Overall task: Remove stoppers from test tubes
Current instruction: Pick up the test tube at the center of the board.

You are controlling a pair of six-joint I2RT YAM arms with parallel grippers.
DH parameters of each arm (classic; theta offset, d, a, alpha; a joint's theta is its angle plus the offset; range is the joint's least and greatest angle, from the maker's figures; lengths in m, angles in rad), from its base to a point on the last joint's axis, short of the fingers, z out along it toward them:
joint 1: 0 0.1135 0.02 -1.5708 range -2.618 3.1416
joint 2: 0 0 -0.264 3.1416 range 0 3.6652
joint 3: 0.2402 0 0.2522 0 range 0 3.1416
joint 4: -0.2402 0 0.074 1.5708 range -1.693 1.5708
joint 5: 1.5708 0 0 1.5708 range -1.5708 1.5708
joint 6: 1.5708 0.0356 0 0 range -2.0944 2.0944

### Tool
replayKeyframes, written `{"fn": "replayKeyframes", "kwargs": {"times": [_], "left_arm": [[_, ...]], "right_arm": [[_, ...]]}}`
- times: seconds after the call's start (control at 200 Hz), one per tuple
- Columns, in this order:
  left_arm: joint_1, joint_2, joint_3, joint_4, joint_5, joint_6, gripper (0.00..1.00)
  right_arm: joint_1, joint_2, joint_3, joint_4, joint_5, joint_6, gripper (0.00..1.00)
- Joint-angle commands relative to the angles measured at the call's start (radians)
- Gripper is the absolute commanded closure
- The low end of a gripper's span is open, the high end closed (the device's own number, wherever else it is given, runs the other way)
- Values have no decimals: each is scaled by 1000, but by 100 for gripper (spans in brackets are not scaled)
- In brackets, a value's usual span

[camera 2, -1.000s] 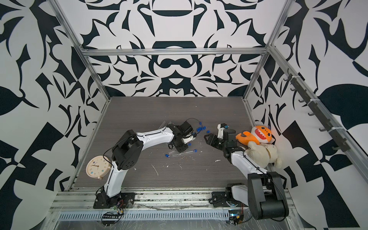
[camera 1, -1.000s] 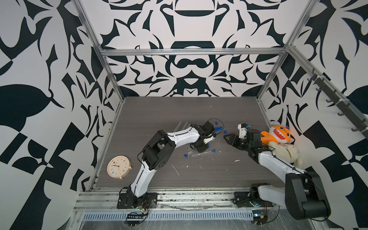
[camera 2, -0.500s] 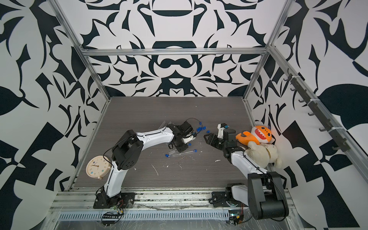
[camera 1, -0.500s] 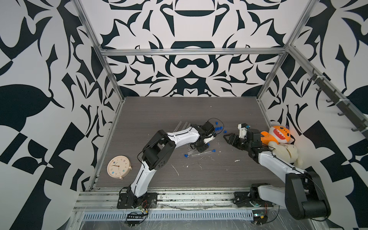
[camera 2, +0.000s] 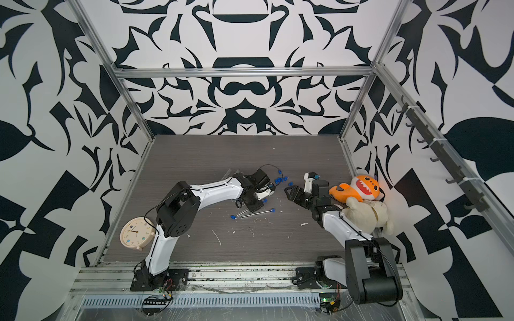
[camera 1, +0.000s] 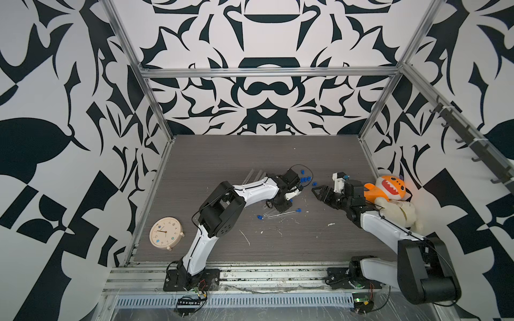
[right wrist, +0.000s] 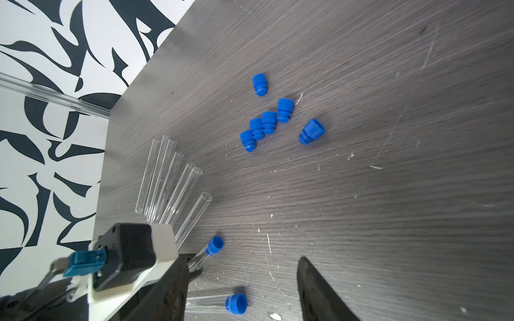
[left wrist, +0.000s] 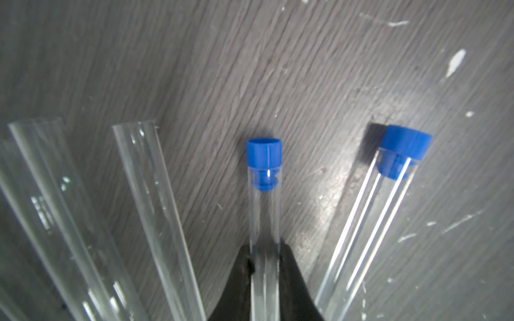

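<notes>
Test tube (left wrist: 264, 216) pinched in left tool (left wrist: 265, 264), blue stopper (left wrist: 264, 157) still plugged in its end.
Left tool has closed onto the tube's glass since a second ago, low at the tabletop (left wrist: 306, 69); arms otherwise unmoved. Right tool (right wrist: 244, 280) spread, holding nothing, near six loose stoppers (right wrist: 269, 121) and empty test tubes (right wrist: 169, 178).
</notes>
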Motion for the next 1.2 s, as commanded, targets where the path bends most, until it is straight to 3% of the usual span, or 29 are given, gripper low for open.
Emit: {"fn": "replayKeyframes", "kwargs": {"times": [0.0,0.305,0.53,1.195], "left_arm": [[7,-43,-17,14,45,-7,87],[50,-114,-18,43,91,-42,89],[55,-164,-9,51,123,-70,90],[55,-191,3,55,141,-90,92]], "right_arm": [[-5,-1,-6,35,-7,4,38],[-15,-3,-37,99,-72,-19,38],[19,10,-38,263,-230,-9,37],[176,264,65,528,-218,105,45]]}}
